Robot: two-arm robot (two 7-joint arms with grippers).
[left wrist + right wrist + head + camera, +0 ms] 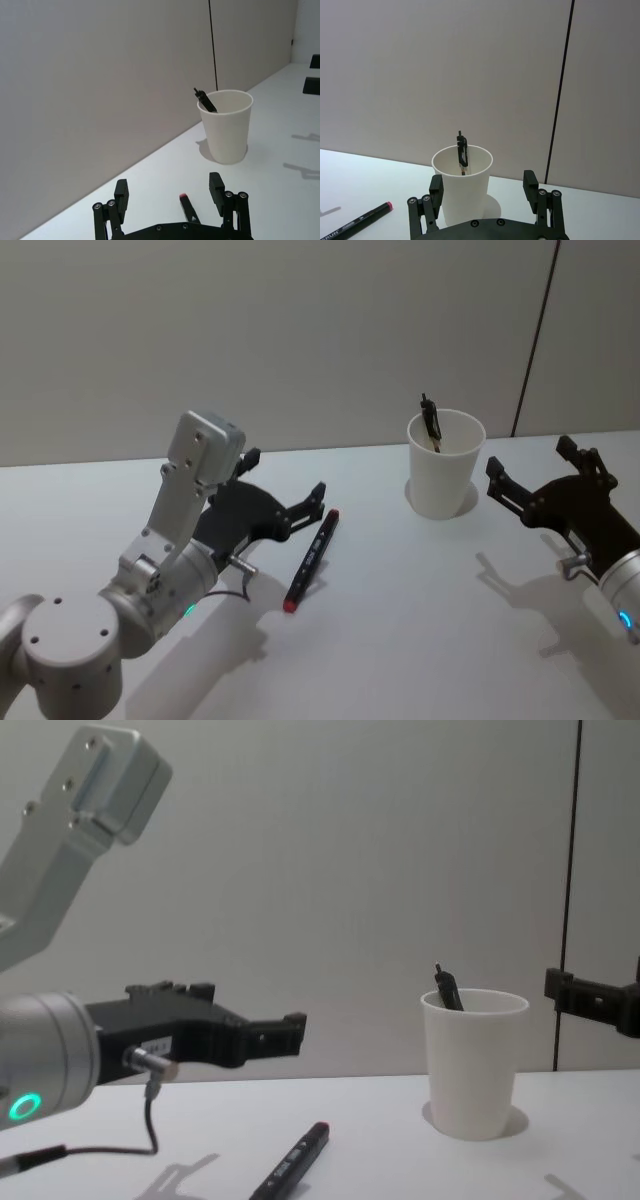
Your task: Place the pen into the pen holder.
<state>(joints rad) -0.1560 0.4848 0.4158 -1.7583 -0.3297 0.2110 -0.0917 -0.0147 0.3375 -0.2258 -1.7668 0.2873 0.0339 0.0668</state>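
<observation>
- While the pen [311, 560] lay loose mid-worktop, the left gripper [169, 186] and the right gripper [531, 458] were found open.
- The pen holder [445, 478] could be toppled by a skewed insertion.

Left arm [160, 570] was silver-grey, teal ring [22, 1106] lit | left gripper [283, 477] black, screws [98, 205] at finger joints, thin cable [150, 1120] | right gripper [532, 460] black

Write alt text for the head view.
A red-tipped black pen lies on the table beside the open left claw. Farther back stands a white paper cup holding a dark pen, the open right claw to its right.
</observation>
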